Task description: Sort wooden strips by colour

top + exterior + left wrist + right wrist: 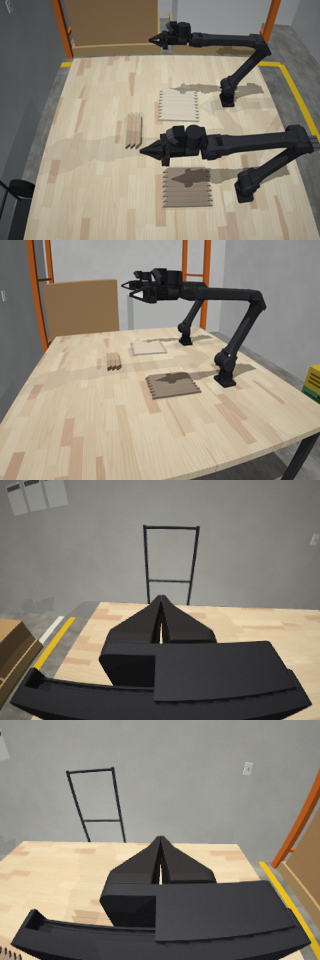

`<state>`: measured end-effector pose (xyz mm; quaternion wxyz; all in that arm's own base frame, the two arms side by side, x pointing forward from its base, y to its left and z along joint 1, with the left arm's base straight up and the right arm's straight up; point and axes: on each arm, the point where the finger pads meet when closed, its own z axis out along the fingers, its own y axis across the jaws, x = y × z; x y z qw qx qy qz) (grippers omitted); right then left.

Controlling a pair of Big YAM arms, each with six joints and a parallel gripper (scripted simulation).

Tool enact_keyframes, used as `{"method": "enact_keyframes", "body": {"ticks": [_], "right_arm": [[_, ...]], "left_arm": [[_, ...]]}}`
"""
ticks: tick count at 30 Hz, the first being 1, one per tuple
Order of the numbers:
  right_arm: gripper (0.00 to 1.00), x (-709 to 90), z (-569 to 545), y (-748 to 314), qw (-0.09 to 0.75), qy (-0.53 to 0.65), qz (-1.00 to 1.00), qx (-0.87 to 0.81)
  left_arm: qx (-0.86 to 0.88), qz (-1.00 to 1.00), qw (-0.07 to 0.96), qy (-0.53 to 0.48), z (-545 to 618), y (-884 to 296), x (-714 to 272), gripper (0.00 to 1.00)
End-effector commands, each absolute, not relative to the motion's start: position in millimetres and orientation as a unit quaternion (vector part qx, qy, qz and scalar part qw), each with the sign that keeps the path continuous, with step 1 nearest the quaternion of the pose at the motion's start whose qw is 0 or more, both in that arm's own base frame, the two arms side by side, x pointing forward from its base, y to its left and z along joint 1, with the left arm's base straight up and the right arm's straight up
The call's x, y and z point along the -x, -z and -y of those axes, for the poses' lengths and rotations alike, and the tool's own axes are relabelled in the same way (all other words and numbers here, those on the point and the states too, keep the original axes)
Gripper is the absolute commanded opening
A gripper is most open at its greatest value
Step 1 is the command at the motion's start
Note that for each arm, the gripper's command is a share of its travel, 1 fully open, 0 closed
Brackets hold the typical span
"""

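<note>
Three loose brownish strips (pixel 133 130) (pixel 113 361) lie side by side, left of the two rows in the top view. A row of several pale strips (pixel 178 106) (pixel 148 348) lies at the back. A row of several dark brown strips (pixel 187 192) (pixel 174 389) lies nearer the front, partly in arm shadow. My left gripper (pixel 140 151) (pixel 130 294) (pixel 161 600) is shut and empty, held above the table near the loose strips' front end in the top view. My right gripper (pixel 149 40) (pixel 122 285) (pixel 160 841) is shut and empty, high up at the back.
The left arm's base (pixel 244 195) (pixel 224 380) stands right of the dark row. The right arm's base (pixel 227 100) (pixel 185 341) stands right of the pale row. A brown panel (pixel 111 23) (pixel 81 307) and orange posts (pixel 62 28) stand behind the table.
</note>
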<state>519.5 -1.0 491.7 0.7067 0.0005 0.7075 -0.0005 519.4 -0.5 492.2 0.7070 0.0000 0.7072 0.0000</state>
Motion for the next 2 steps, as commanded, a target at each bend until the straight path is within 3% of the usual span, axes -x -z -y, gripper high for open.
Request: {"method": "enact_keyframes", "body": {"ticks": [1, 2], "right_arm": [[0.01, -513.1, -7.3, -511.6, 0.719, -0.001, -0.695, 0.010], [0.01, -513.1, -7.3, -511.6, 0.719, -0.001, -0.695, 0.010]], "left_arm": [[-0.008, -0.694, 0.720, 0.002, 6.6, -520.8, -522.4, 0.01], [-0.008, -0.694, 0.720, 0.002, 6.6, -520.8, -522.4, 0.01]]}}
